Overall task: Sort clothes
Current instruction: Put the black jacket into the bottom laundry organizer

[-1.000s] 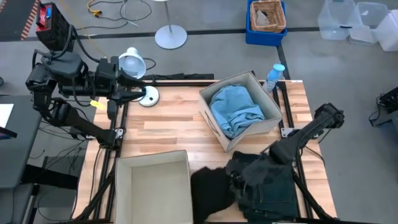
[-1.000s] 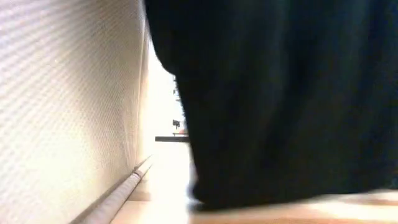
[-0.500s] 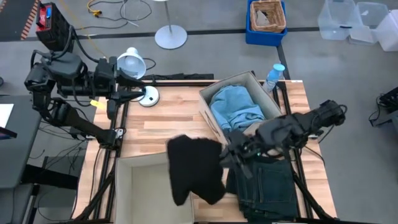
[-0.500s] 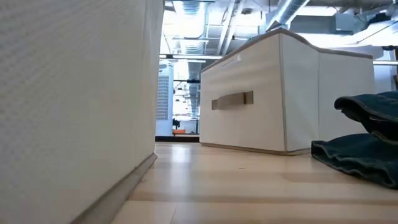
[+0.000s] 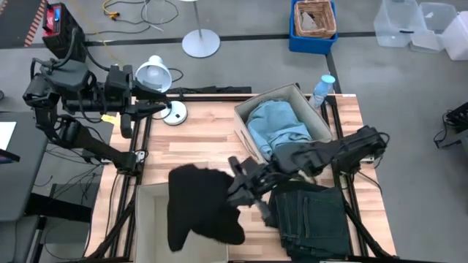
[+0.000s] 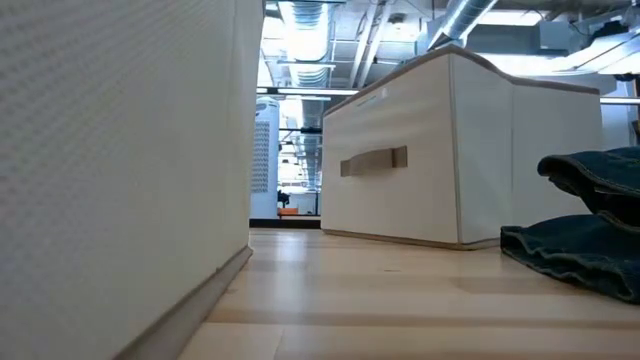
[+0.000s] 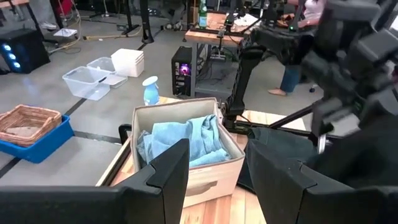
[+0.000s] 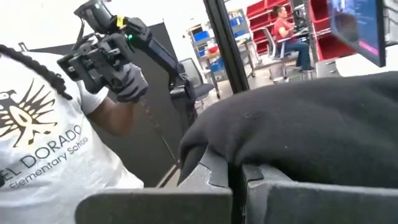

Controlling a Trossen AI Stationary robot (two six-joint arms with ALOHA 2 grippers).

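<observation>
My right gripper [image 5: 238, 188] is shut on the black garment [image 5: 199, 208], which it holds over the open beige box [image 5: 148, 219] at the near left. The dark blue-green jeans [image 5: 314, 219] lie flat on the table at the near right and also show in the low view [image 6: 585, 245]. Light blue cloth [image 5: 276, 128] fills the beige box [image 5: 252, 146] at the far right; I cannot tell single garments apart in it. My left gripper [image 5: 157, 108] waits open at the far left, off the table. My right gripper pinches a bunched part of the black garment's right side [image 5: 227, 191] between its two fingers. In its wrist view the cloth [image 8: 273, 143] bulges over the fingers [image 8: 292, 193]. The fingers come from the table's right, roughly level. The garment hangs slack, clear of the table top.
A desk lamp [image 5: 155, 75] stands at the far left corner. A spray bottle [image 5: 322, 89] stands behind the far box. A person holding a hand controller [image 8: 102, 56] shows beyond the table. Bare wood [image 5: 197, 142] lies between the two boxes.
My right gripper has risen from the near edge and gone toward the table's left with the black garment. The garment has been lifted off the table beside the jeans and carried over the near left box, where it now hangs. The jeans have stayed in place.
</observation>
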